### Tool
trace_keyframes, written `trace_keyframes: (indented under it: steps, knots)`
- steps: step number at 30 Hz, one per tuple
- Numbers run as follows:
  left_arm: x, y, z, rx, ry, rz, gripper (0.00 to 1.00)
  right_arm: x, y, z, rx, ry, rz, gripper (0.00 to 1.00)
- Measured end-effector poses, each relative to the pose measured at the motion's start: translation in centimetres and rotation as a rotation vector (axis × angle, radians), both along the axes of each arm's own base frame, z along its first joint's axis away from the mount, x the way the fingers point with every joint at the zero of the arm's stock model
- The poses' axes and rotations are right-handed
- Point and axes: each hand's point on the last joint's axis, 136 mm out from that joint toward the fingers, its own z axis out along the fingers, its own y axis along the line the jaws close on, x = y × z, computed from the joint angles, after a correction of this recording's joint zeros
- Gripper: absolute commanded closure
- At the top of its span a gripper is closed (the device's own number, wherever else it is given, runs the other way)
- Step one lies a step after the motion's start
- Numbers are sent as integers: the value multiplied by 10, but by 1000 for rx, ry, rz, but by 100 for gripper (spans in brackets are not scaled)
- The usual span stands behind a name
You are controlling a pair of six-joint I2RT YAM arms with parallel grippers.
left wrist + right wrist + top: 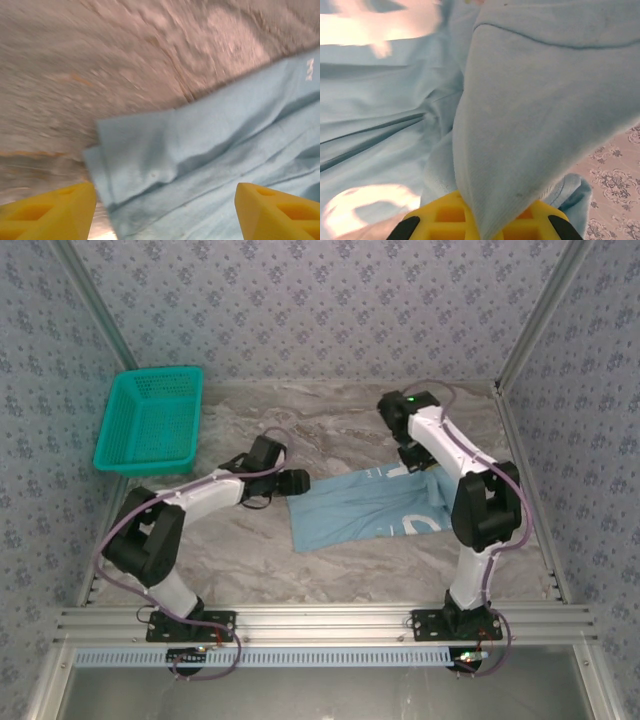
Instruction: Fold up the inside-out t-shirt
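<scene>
Now one t-shirt (350,512), one basket (150,374); right pincer (479,217) grasps the t-shirt, left pincer (165,204) released

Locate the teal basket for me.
Top view: the teal mesh basket sits at the far left corner of the table, beyond the left arm, apart from the light blue t-shirt.

A marbled grey-and-beige tabletop (340,570) lay under soft, even light. Wallpaper with a small blue-grey floral pattern covered the far wall (320,300), the left wall (40,390) and the right wall (600,440). Bare metal posts (540,310) stood in the far corners, and a ribbed aluminium rail (330,620) ran along the near edge.
</scene>
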Motion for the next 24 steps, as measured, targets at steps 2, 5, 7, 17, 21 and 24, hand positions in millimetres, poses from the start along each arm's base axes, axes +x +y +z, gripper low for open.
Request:
trace_keyframes:
  steps: [2,5,7,17,21,24]
  knots:
    - [6,19,7,6,-22,46,27,-5,28,8,23,-12,50,100]
    - [8,46,8,11,-28,99,29,-15,68,20,67,-30,119,100]
    - [3,50,3,3,-10,95,31,-23,90,26,89,-33,158,100]
    - [-51,0,-27,-128,130,-81,50,-30,110,14,100,8,170,100]
    - [-52,2,-39,-104,149,-76,54,-31,112,14,102,13,174,100]
    - [-50,3,-47,-90,151,-73,56,-33,114,15,103,13,182,100]
